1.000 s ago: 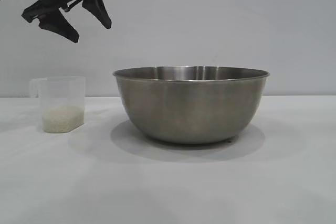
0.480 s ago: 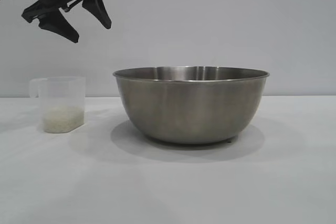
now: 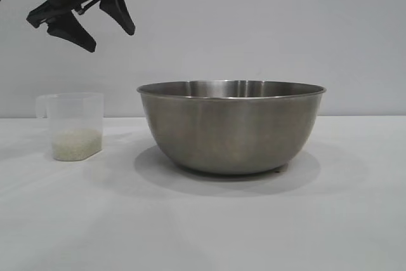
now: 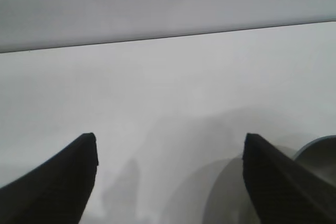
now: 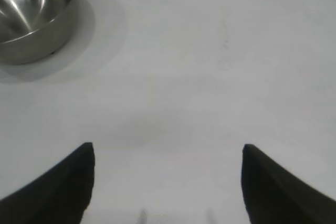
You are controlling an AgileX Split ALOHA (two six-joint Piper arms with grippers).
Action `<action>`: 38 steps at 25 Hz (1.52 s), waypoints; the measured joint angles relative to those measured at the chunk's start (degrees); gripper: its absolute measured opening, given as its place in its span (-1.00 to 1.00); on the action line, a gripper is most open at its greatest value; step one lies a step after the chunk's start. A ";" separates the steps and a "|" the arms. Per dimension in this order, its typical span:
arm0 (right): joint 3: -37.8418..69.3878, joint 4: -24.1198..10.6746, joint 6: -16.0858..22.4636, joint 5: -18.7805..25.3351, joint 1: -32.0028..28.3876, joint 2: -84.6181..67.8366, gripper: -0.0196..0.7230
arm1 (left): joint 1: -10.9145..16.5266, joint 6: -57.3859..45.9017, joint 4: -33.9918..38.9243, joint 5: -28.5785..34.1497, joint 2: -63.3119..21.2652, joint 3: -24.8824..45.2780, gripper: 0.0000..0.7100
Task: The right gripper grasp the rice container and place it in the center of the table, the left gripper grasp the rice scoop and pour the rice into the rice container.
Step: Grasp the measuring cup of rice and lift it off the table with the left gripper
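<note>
Brushed grey steel makes up the rice container (image 3: 231,126), a big round bowl with a thin rolled rim that stands upright near the middle of the white counter (image 3: 203,233). It throws a soft shadow around its base. Well apart from it, toward the left side in the exterior view, stands the rice scoop (image 3: 75,125), a small frosted plastic cup with a little handle on its far left side. It is upright on the counter and nothing touches it. At its bottom lies the rice (image 3: 76,143), a low pale layer. The left gripper (image 3: 101,30) hangs high in the air above the scoop, tilted downward, and its two black fingers (image 3: 120,11) are spread with nothing between them. In the left wrist view the same fingers (image 4: 58,187) stand wide apart over bare counter, and an edge of the bowl shows beside one of them. The right gripper (image 5: 168,153) appears only in its own wrist view: its fingers (image 5: 52,190) are spread too and hold nothing, over bare counter, with the rice container (image 5: 31,14) farther off.
</note>
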 joint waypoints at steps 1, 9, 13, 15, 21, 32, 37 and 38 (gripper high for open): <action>0.00 0.00 0.00 0.00 0.00 0.00 0.46 | 0.00 0.00 0.53 0.30 -0.62 0.00 0.43; 0.00 0.00 0.00 0.00 0.00 -1.58 0.46 | 0.00 -0.62 8.74 8.03 -9.10 0.00 0.43; 0.00 0.00 0.00 0.00 0.00 -7.23 0.46 | 0.00 -7.38 14.73 14.11 -14.04 0.00 0.43; 0.00 0.00 0.00 0.00 0.00 -8.87 0.46 | 0.00 -12.87 18.93 16.83 -16.33 0.00 0.43; 0.00 0.00 0.00 0.15 0.00 -9.20 0.46 | 0.00 -29.29 35.12 27.82 -21.67 0.00 0.43; 0.00 0.00 0.00 0.15 0.00 -9.20 0.46 | 0.00 -38.99 45.03 40.88 -33.35 5.01 0.43; 0.00 0.00 0.00 0.15 0.00 -9.20 0.46 | 0.00 -39.48 45.03 37.07 -41.76 14.99 0.43; 0.00 0.00 0.00 0.15 0.00 -9.20 0.46 | 0.00 -39.52 45.03 35.24 -43.73 17.71 0.43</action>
